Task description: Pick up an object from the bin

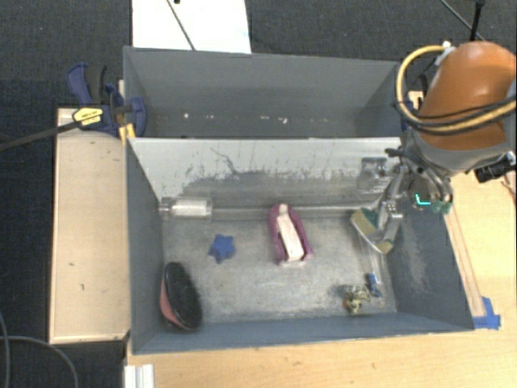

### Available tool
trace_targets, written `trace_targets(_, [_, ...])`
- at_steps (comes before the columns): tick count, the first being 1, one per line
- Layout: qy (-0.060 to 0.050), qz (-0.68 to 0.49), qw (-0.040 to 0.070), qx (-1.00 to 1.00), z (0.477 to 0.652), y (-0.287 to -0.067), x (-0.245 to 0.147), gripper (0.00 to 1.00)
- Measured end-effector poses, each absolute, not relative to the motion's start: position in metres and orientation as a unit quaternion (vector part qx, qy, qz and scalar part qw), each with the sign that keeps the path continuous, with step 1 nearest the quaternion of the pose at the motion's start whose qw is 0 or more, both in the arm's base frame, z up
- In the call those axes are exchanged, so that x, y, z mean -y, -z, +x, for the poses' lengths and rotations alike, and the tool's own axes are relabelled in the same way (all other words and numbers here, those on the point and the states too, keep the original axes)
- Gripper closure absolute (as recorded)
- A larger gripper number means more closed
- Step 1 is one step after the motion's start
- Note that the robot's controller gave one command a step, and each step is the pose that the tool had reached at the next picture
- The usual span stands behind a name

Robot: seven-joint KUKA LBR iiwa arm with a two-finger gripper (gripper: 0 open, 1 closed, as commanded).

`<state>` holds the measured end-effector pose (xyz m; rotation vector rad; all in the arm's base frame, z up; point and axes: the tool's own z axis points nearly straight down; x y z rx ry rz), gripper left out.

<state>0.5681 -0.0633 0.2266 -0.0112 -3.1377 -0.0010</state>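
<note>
A: In the grey bin (242,95), where's the gripper (381,226)?
B: By the right wall, right at a tan flat piece (366,228). Open or closed, I cannot tell. I'd lift it straight up, clear of the small scraps (359,293).

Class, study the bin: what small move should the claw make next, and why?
Probably a slight drop onto the olive-tan piece lying at the claw, near the bin's right slope. The small bits lie farther off, toward the front.
</note>
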Motion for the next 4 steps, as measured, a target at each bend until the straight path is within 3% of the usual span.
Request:
trace_targets(1, [-0.001, 0.030, 0.002, 1.000, 0.561, -0.159, 0.149, 0.00])
trace_targets(2, [0.000, -0.019, 0.001, 1.000, 0.587, -0.080, 0.141, 0.00])
trace_targets(3, [-0.001, -0.017, -0.001, 1.000, 0.589, -0.085, 0.143, 1.00])
trace_targets(4, [-0.001, -0.020, -0.005, 1.000, 0.593, -0.203, 0.143, 1.00])
